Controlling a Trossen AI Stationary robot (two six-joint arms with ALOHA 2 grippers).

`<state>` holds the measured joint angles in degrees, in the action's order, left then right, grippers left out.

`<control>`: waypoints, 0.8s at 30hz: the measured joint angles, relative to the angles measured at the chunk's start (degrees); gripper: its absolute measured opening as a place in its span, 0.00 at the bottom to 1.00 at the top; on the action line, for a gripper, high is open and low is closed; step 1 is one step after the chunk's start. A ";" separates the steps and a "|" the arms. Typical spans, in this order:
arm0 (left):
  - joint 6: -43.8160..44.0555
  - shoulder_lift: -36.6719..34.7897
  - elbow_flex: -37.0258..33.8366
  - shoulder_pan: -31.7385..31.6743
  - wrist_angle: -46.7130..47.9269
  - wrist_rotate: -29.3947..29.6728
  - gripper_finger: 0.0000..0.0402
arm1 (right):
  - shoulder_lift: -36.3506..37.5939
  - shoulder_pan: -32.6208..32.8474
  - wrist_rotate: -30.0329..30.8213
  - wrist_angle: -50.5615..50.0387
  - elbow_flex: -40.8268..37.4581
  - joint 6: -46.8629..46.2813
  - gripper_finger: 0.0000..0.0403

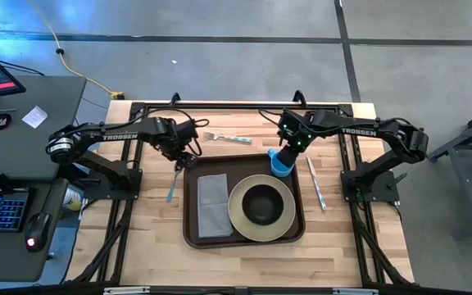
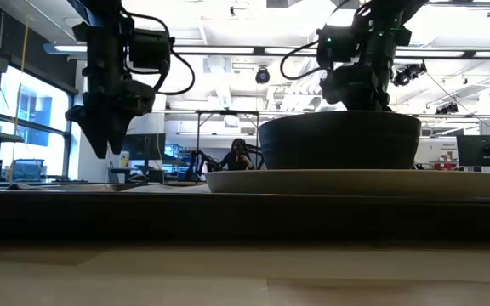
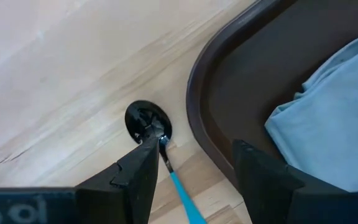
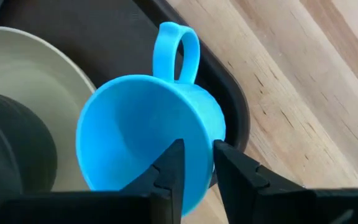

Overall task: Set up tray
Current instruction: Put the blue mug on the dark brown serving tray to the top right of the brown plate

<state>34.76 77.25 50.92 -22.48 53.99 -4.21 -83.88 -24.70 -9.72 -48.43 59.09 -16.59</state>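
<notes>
Between the right tool's (image 4: 194, 163) fingers sits the blue cup's (image 4: 148, 127) rim, over the tray's (image 1: 188, 209) corner; left tool (image 3: 191, 165) gapes beside a blue-handled utensil (image 3: 173, 180).

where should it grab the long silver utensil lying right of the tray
Mid-shaft, from straight above. The silver utensil lies flat on the table, long and thin, apart from the tray's right rim, so the fingers should straddle its narrow width, closing crosswise to its length. The right gripper, nearest, is part open around the blue cup's rim.
</notes>
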 joint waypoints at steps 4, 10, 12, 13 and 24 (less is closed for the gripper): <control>0.00 0.00 0.00 0.00 -0.44 -0.01 0.59 | -0.02 -0.01 -0.28 0.01 0.02 0.04 0.19; 0.02 0.00 0.00 0.00 -0.41 -0.02 0.59 | 0.00 -0.01 -0.52 0.22 0.02 0.06 0.18; 0.01 0.00 0.00 0.01 -0.41 -0.02 0.59 | 0.00 -0.01 -0.52 1.34 0.02 0.46 0.18; 0.00 0.00 0.00 0.00 -0.41 -0.03 0.59 | -0.02 -0.01 -0.54 2.12 0.02 0.84 0.18; 0.00 0.00 0.00 0.02 -0.28 -1.44 0.59 | -2.88 -0.01 -0.29 0.95 0.10 0.14 0.18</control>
<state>34.77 77.25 50.92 -22.46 53.71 -5.65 -86.75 -24.71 -10.02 -47.48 59.19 -16.45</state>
